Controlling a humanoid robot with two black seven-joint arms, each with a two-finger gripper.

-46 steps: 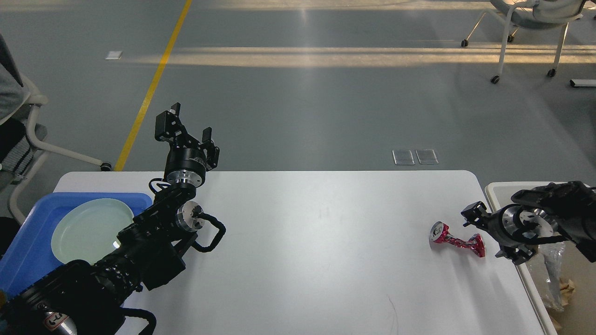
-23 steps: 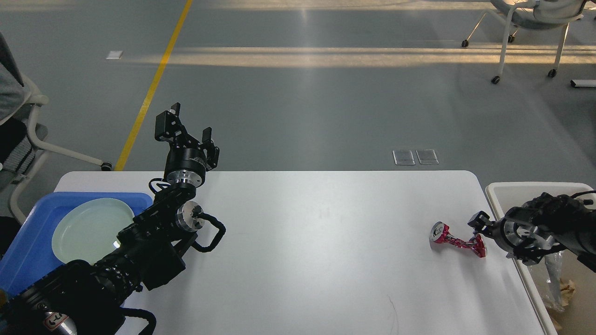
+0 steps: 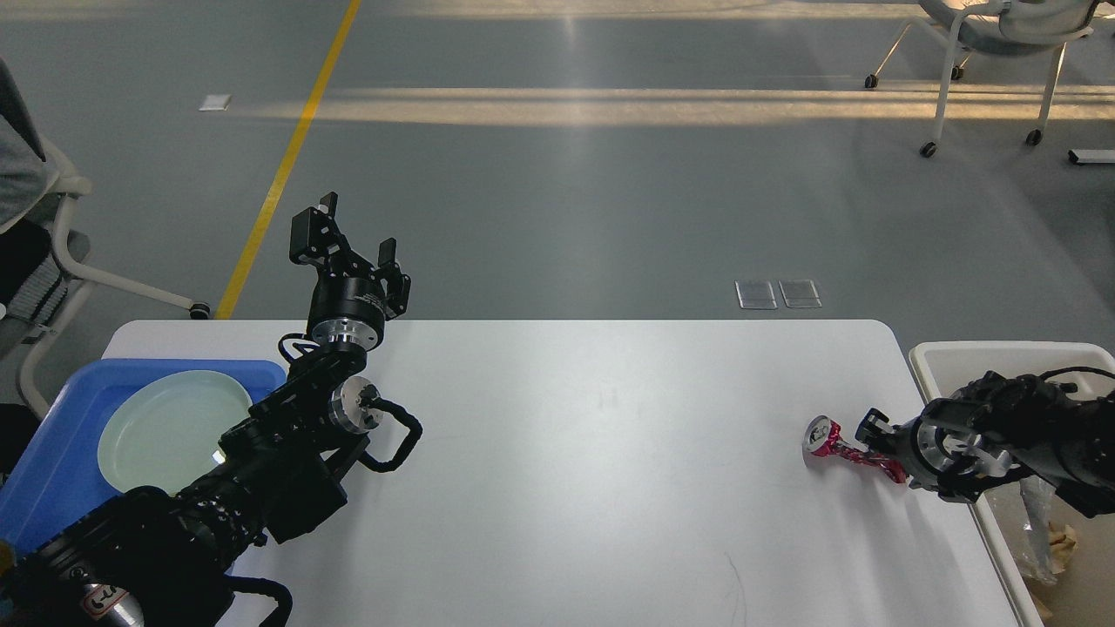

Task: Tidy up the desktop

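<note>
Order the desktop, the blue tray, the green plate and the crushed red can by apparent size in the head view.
Largest to smallest:
1. desktop
2. blue tray, partly hidden by the left arm
3. green plate
4. crushed red can

bin [image 3: 1002, 355] cropped right; tray [image 3: 43, 470] cropped left

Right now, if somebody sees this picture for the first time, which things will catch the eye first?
The crushed red can lies near the right edge of the white desktop, with the right gripper at its near end. At the left, a pale plate sits in a blue tray, and the left gripper is raised, open, over the desktop's far edge.
</note>
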